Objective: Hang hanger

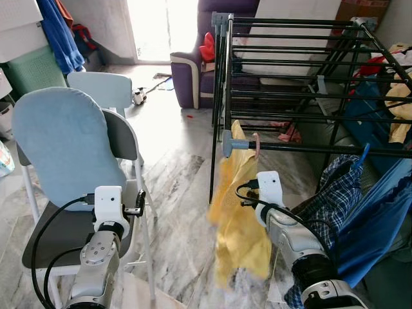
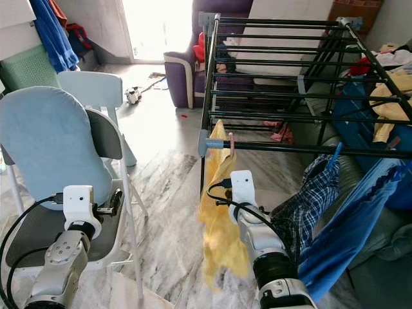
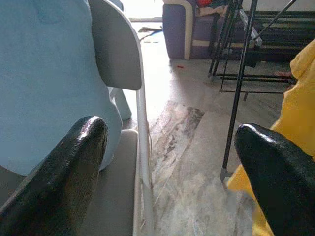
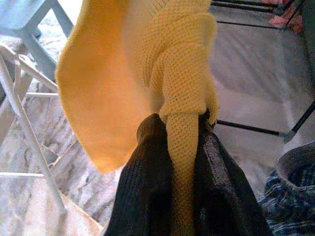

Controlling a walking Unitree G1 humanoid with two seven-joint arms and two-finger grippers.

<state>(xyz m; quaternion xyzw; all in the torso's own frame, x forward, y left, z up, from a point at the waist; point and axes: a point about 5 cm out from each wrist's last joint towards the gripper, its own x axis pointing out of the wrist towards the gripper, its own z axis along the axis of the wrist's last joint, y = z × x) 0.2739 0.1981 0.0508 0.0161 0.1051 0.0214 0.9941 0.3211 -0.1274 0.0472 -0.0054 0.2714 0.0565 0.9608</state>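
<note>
Left eye view: pink hanger (image 1: 256, 144) hooked over front rail (image 1: 322, 149) of rack (image 1: 290, 64), near its corner, yellow cloth (image 1: 239, 212) dropping from it toward 6 o'clock. Right gripper (image 1: 248, 194) sits at the cloth's mid height, hook lies at 12 o'clock from it. Left gripper (image 1: 136, 207) hovers over chair (image 1: 64, 148), well apart at 9 o'clock, so right arm is nearer.

Right eye view: same layout, cloth long axis vertical, rail horizontal, blue garment (image 2: 347, 225) at 3 o'clock.

Left wrist view: fingers (image 3: 74, 162) spread, nothing between, cloth at edge.

Right wrist view: fingers (image 4: 147, 196) clamped on a bunched fold of cloth. Judgement: hook looks seated, release is due.
</note>
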